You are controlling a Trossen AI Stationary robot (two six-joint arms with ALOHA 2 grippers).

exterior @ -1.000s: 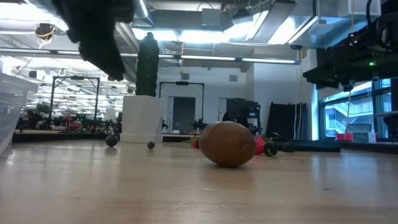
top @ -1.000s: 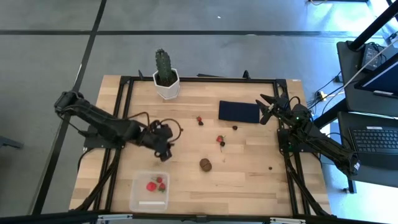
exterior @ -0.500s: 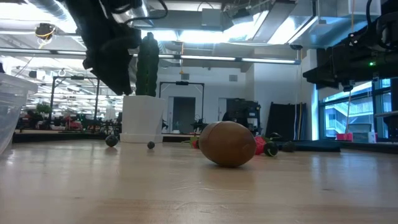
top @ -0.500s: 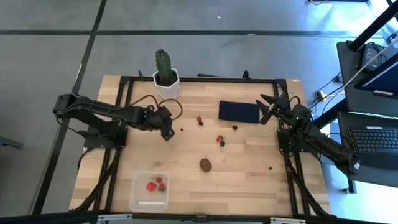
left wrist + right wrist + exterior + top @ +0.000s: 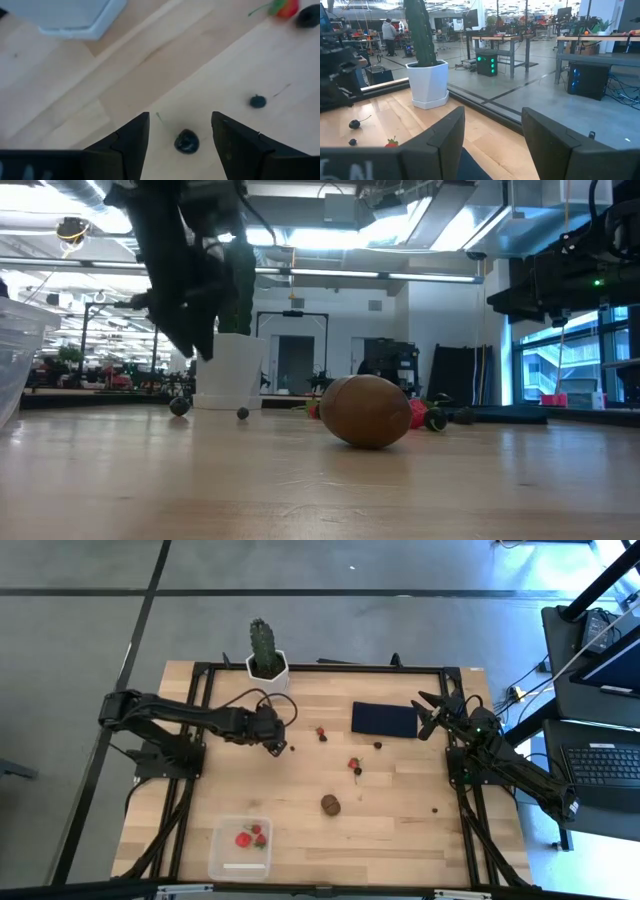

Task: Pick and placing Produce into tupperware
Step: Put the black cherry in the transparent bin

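Clear tupperware at the near edge holds only a few strawberries — most produce remains out: kiwi, then a strawberry mid-table. Farther back, left gripper hangs over a dark berry, jaws apart, empty; right gripper waits by the navy mat — open, empty
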